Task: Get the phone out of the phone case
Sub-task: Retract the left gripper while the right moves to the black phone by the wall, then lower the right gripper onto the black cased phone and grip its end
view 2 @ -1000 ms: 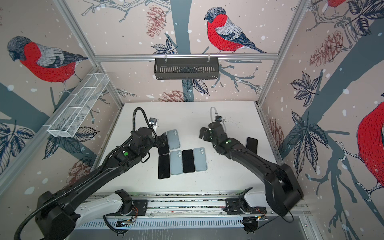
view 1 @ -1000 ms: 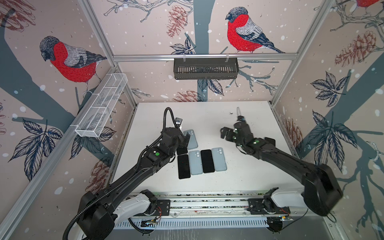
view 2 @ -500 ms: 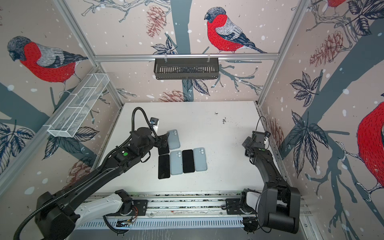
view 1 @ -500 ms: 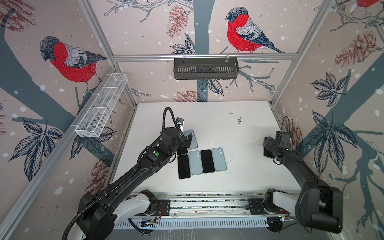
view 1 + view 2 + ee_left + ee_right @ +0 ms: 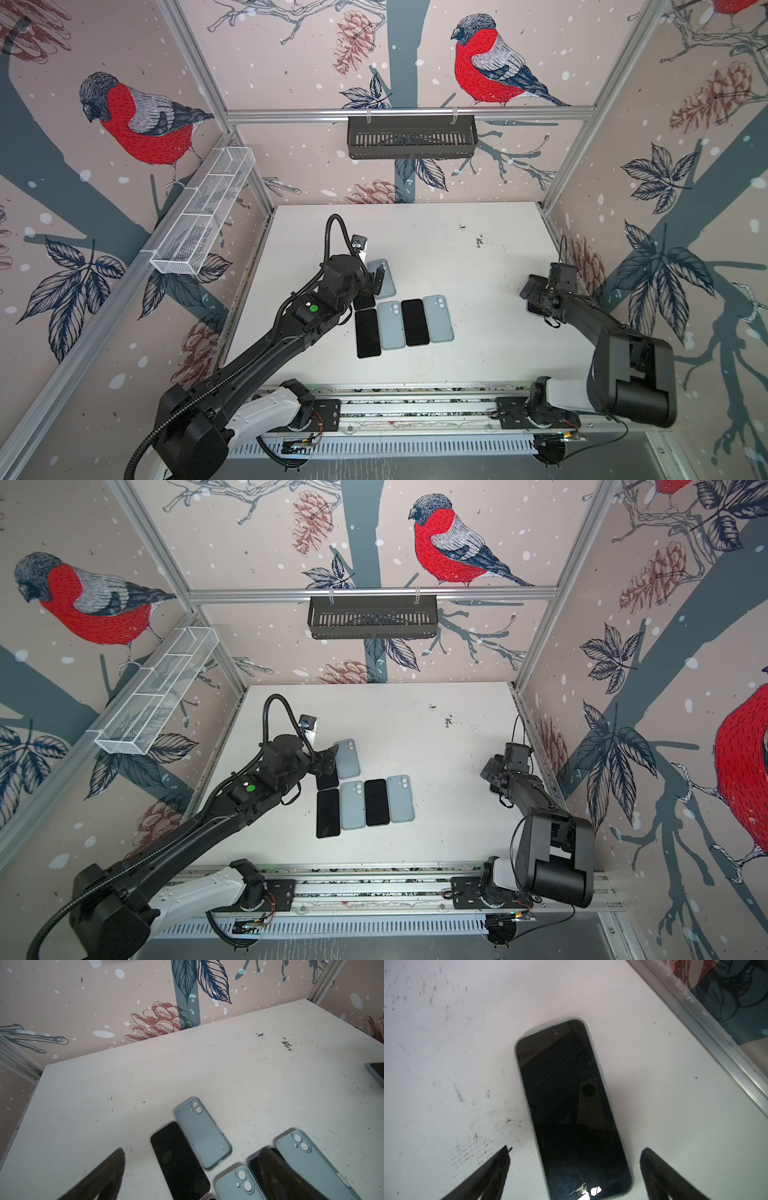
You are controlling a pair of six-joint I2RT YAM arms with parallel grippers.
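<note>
Right gripper [image 5: 576, 1150], jaws spread, straddles a black-screened phone [image 5: 571, 1105] seated in a pale blue case [image 5: 516, 1053]. Left gripper [image 5: 194, 1150], likewise released, hangs above bare black phones [image 5: 178, 1159] and empty cases [image 5: 202, 1134].

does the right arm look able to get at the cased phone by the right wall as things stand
Probably yes. The right gripper hangs open over the cased phone, straddling its near end, and nothing lies on the phone. The wall rail runs close by on one side but looks clear of the gripper.
</note>
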